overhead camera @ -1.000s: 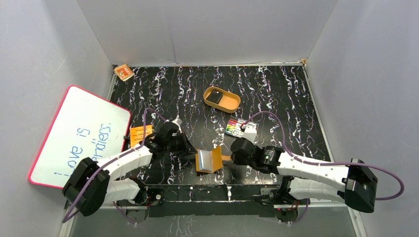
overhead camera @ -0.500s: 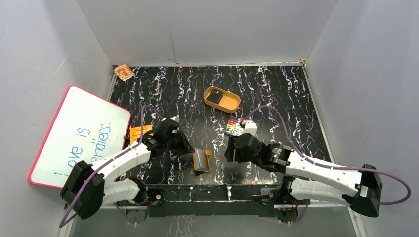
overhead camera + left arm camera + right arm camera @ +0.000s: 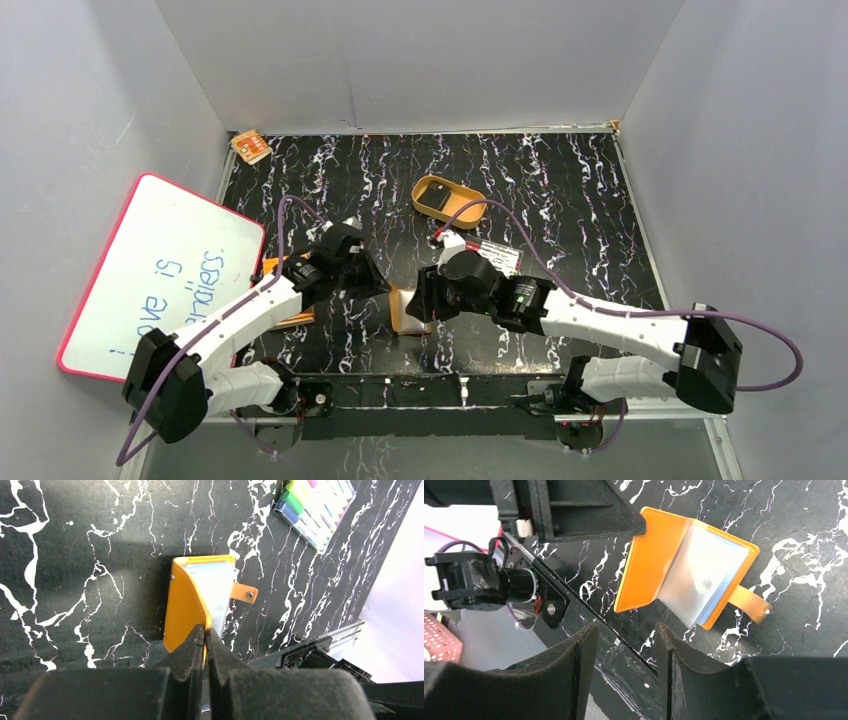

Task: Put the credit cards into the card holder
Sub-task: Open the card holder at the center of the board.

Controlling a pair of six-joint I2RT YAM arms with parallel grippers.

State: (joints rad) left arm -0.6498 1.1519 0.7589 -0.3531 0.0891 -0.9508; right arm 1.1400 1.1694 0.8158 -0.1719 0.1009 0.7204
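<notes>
The card holder point(image 3: 659, 560) is a small orange wallet held open above the black marbled table, its pale inside point(image 3: 701, 580) and snap tab point(image 3: 751, 605) showing. My left gripper point(image 3: 205, 632) is shut on the edge of its orange cover point(image 3: 187, 605). My right gripper point(image 3: 626, 630) hangs open just beside the wallet point(image 3: 405, 312) with nothing between its fingers. One black credit card point(image 3: 435, 200) lies in the tan oval tray point(image 3: 470, 212) farther back.
A pack of coloured markers point(image 3: 497, 256) lies behind the right arm and shows at the top right point(image 3: 317, 507) of the left wrist view. An orange booklet point(image 3: 283, 266) and a whiteboard point(image 3: 160, 275) are at the left. The arm bases' rail point(image 3: 430, 385) runs along the near edge.
My right gripper opened and swung left and forward from beside the wallet to right over it. My left gripper, still shut on the wallet, lifted it slightly.
</notes>
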